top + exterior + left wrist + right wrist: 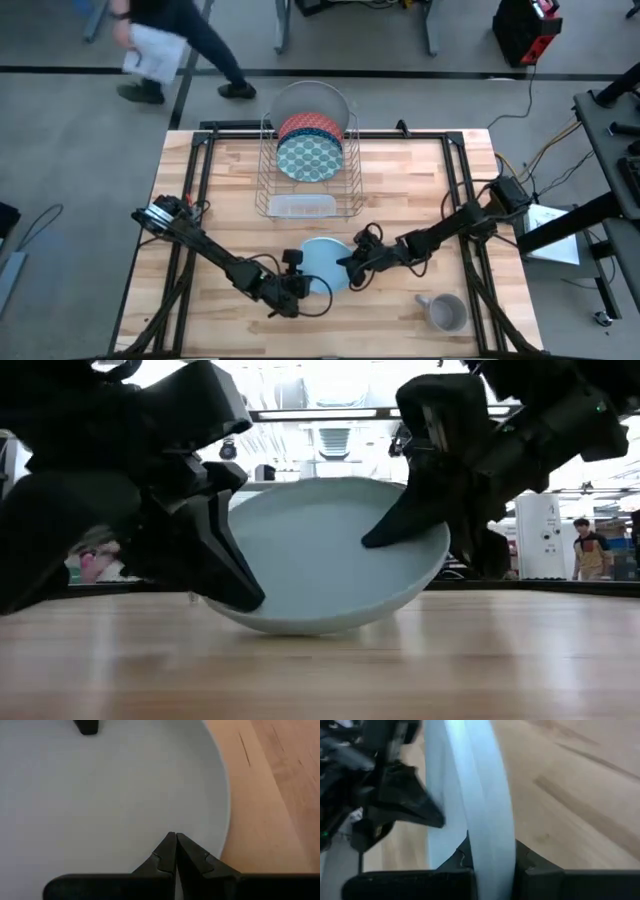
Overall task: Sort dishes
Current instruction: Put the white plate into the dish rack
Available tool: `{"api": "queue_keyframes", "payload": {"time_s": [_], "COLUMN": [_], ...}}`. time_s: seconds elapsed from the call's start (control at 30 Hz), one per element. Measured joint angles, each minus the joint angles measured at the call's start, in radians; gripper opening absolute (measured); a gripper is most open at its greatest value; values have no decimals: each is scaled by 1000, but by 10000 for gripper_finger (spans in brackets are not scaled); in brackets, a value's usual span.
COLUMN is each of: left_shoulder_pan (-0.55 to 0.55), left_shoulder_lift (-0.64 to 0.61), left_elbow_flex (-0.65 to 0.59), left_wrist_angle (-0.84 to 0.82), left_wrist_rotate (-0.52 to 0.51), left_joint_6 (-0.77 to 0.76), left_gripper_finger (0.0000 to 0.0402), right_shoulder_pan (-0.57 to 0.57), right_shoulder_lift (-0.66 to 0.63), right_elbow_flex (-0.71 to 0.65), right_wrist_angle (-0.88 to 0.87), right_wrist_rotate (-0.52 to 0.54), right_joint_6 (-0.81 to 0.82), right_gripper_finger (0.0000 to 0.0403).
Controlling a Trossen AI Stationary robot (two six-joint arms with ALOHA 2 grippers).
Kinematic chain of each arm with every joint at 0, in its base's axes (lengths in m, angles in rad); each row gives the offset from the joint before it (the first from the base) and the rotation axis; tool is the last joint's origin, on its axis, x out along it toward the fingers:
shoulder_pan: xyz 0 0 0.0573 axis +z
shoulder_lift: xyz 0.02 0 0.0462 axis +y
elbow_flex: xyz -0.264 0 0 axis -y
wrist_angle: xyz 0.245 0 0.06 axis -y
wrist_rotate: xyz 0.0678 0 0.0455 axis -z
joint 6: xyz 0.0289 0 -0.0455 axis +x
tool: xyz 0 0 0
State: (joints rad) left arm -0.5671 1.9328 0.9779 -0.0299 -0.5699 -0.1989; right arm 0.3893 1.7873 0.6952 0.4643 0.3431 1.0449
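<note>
The smaller light-blue plate (320, 256) stands tilted near the table's front middle, its underside (310, 626) on the wood and its hollow facing the near edge. My right gripper (350, 270) is shut on its right rim. My left gripper (303, 285) is shut, its tips against the plate's left side. The red patterned plate (305, 125) and the blue speckled plate (308, 157) stand on edge in the wire rack (266, 185), with the large grey plate (312, 97) behind them. My left gripper lays its shut fingertips (172, 845) on the plate's inner face close to the left rim (238, 520), slanting down from the table's left. My right gripper pinches the plate's right rim (490, 837), one finger (395, 525) inside the hollow and one outside. It comes from the table's right, slanting down. The plate is tipped up on its underside.
A grey handled mug (447, 312) stands near the front right corner. A clear tray (303, 207) lies at the rack's near end. A person (170, 40) walks beyond the table's far left. Bare wood lies to the left and right of the rack.
</note>
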Motion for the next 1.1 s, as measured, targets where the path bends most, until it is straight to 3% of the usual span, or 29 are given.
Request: {"api": "queue_keyframes", "payload": {"time_s": [0.5,0.63,0.9,1.1], "left_shoulder_pan": [-55,-71,-72,-1], "left_shoulder_lift": [-93,-175,-437,-648], "left_elbow_flex": [147,156,84,-73], "left_wrist_angle": [-437,-482,-411,-202], "left_wrist_rotate": [-140,-182,-225,-222], "left_joint_6": [-10,15,254,483], "left_gripper_finger": [0,0,0,0], "right_shoulder_pan": [7,7,-53,-242], "right_shoulder_lift": [-312,-439,-680,-737], "right_elbow_flex": [-4,-2,44,69], "right_wrist_angle": [-343,-411,-530,-470], "right_wrist_rotate": [45,68,342,378], "right_joint_6": [-160,-238,-569,-871], "right_gripper_finger": [28,28,28,28]}}
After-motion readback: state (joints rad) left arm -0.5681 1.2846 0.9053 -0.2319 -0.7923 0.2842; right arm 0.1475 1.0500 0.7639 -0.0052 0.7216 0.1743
